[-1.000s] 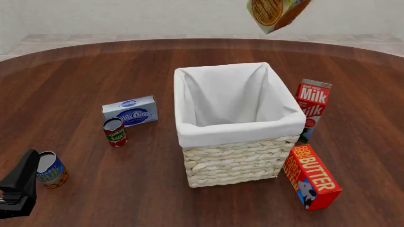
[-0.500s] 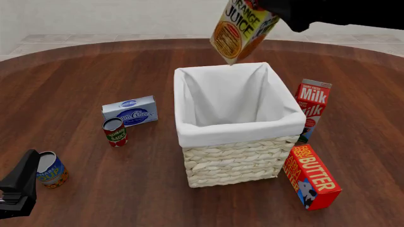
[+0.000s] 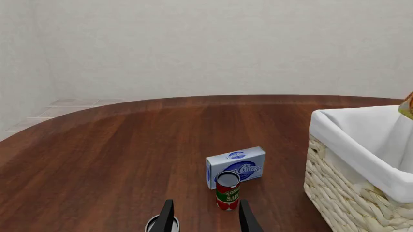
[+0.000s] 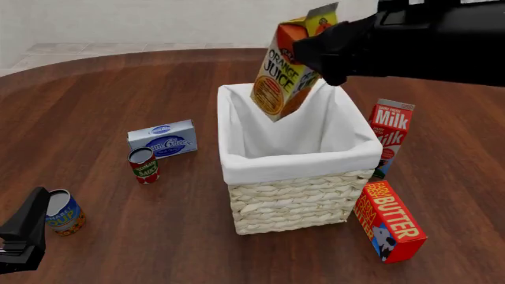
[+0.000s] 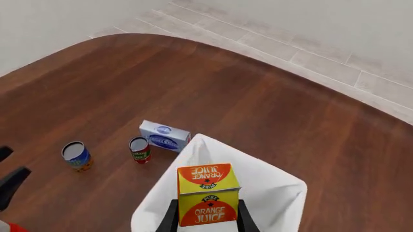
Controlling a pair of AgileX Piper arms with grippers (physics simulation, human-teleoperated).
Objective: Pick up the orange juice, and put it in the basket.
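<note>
The orange juice carton [image 4: 281,74] hangs tilted over the basket's opening, its bottom corner showing well below the back rim. My right gripper [image 4: 314,52] is shut on the carton near its top. In the right wrist view the carton [image 5: 208,198] sits between the fingers [image 5: 170,216], above the basket's white lining [image 5: 274,193]. The cream wicker basket [image 4: 296,201] stands at the table's middle; it also shows in the left wrist view [image 3: 351,150]. My left gripper [image 4: 23,228] is open and empty at the near left, seen also in the left wrist view [image 3: 206,222].
A blue cream-cheese box [image 4: 162,139] and a tomato sauce can [image 4: 143,165] stand left of the basket. A blue can [image 4: 63,212] sits beside the left gripper. A Milk carton [image 4: 391,133] and a Butter box [image 4: 389,220] stand right of the basket.
The right arm has come down and toward me with the carton, from high above the far side of the basket to just over its opening. The left arm has not moved.
</note>
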